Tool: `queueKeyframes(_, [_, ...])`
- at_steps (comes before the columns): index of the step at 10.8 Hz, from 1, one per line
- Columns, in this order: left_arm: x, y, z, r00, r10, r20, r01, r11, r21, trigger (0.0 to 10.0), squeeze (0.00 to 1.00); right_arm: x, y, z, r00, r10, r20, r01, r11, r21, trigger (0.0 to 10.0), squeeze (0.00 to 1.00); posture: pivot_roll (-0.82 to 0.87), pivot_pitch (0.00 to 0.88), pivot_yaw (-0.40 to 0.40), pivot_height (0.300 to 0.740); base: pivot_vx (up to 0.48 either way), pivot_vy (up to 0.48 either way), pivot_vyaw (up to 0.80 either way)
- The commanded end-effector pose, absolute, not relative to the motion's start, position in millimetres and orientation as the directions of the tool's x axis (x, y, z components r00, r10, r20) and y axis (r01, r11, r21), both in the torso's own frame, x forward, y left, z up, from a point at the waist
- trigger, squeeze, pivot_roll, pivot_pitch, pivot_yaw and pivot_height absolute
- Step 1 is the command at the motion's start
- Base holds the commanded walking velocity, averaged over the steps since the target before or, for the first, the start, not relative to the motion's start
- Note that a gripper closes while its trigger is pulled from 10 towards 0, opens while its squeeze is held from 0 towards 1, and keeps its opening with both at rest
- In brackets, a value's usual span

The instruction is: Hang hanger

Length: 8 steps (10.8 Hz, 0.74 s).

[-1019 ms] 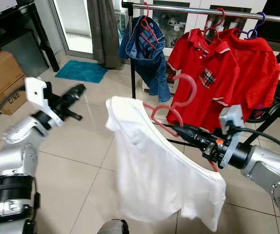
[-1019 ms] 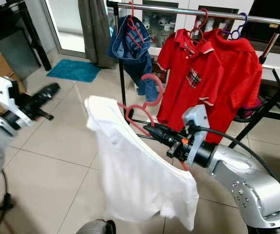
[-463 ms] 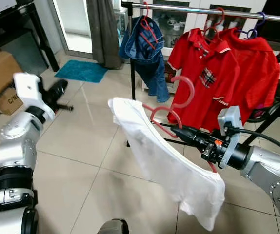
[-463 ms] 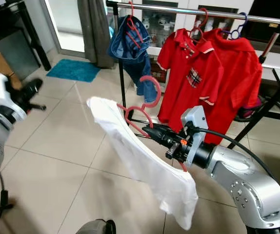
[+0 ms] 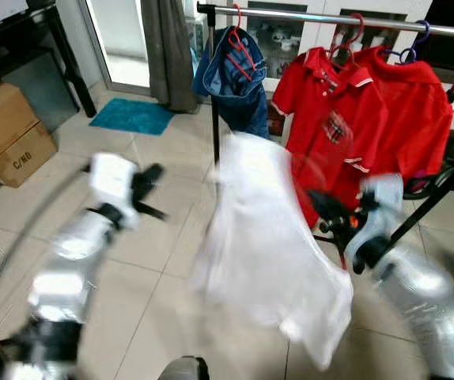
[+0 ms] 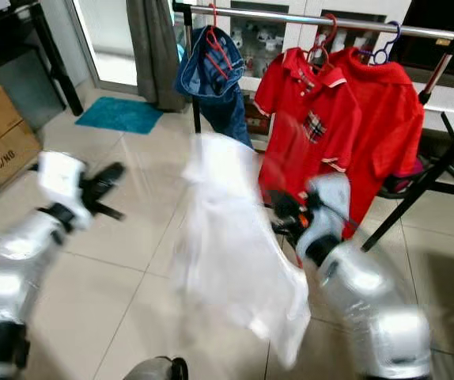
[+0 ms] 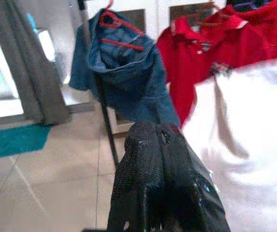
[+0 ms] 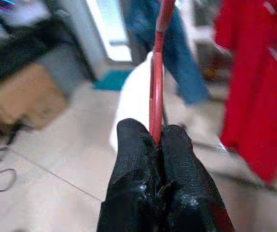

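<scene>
Tiled floor [image 5: 132,261] with teal mat [image 5: 132,115]

Rail [image 5: 338,17] runs across the back of my view. Denim garment [image 5: 235,75] hangs at its left end, two polo shirts [image 5: 369,119] side by side to its right. Shirt on hanger [image 8: 156,82] hangs in front of the rail, between my arms, overlapping the nearer polo. Left gripper [image 5: 149,176] is left of it, apart. Cardboard box [image 5: 9,131] far left; mat [image 5: 132,115] behind, beside the curtain [image 5: 166,51].
</scene>
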State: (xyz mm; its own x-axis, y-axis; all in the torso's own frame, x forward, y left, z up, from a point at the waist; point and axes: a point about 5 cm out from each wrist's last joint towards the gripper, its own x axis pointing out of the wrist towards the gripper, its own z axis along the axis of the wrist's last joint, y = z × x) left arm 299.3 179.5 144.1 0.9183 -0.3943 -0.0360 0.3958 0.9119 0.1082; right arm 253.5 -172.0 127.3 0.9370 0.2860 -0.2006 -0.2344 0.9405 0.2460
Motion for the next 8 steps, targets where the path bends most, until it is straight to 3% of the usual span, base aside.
queueKeyframes(1, [296.1, 174.2, 143.1, 0.921, -0.385, -0.054, 0.389, 0.917, 0.093, 10.0, 0.00, 254.7, -176.2, 126.9, 0.961, 0.188, -0.203, -0.141, 0.964, 0.224, 10.0, 0.00, 0.02, 0.019, 0.076, 0.740, 0.000, 0.000, 0.00])
queueKeyframes(2, [294.3, 152.1, 142.4, 0.908, -0.415, -0.048, 0.418, 0.904, 0.090, 10.0, 0.00, 257.2, -163.2, 120.8, 0.964, 0.152, -0.219, -0.129, 0.985, 0.115, 10.0, 0.00, 0.02, 0.020, 0.062, 0.740, 0.000, 0.000, 0.00])
queueKeyframes(4, [283.8, 127.6, 143.9, 0.824, -0.565, -0.040, 0.566, 0.821, 0.073, 10.0, 0.00, 261.7, -152.6, 125.9, 0.962, 0.197, -0.190, -0.171, 0.975, 0.143, 10.0, 0.00, 0.02, 0.014, 0.065, 0.740, 0.000, 0.000, 0.00])
queueKeyframes(5, [279.6, 124.8, 143.4, 0.799, -0.601, -0.036, 0.601, 0.799, 0.009, 10.0, 1.00, 266.8, -154.5, 126.2, 0.965, 0.178, -0.191, -0.155, 0.979, 0.129, 10.0, 0.00, 0.02, 0.003, 0.068, 0.740, 0.000, 0.000, 0.00])
queueKeyframes(8, [270.3, 114.0, 143.8, 0.592, -0.803, -0.069, 0.806, 0.592, 0.022, 10.0, 1.00, 271.6, -143.6, 145.0, 0.944, 0.293, -0.150, -0.283, 0.955, 0.084, 10.0, 0.00, 0.01, 0.000, 0.067, 0.740, 0.000, 0.000, 0.00])
